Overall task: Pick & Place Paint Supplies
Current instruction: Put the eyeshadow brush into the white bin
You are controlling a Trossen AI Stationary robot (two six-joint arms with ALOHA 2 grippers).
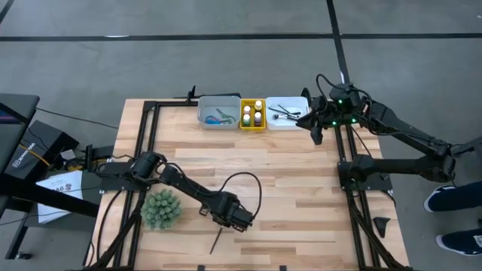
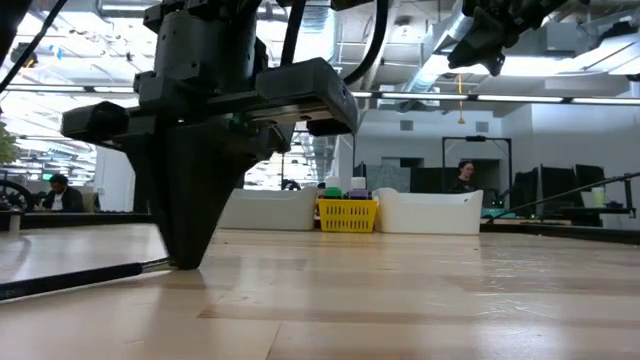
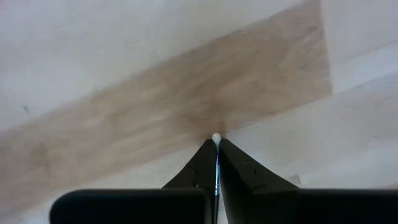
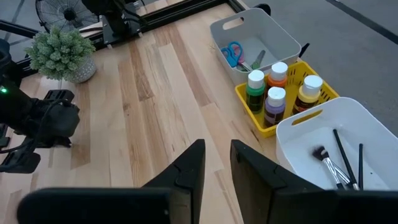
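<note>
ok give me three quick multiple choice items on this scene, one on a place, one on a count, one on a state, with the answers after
1. Where does the yellow tray sit?
A. between the grey tray and the white tray
B. beside the plant ball
C. at the table's near edge

2. How many paint bottles stand in the yellow tray?
A. two
B. four
C. six

3. What is the left gripper doing?
A. hanging open above the trays
B. shut on a brush down at the table
C. holding scissors

Answers: 1 A, the high view shows the three trays in a row with yellow in the middle; 2 B, the right wrist view shows four caps; 3 B, the left wrist view shows the fingers pinched on a thin shaft.
</note>
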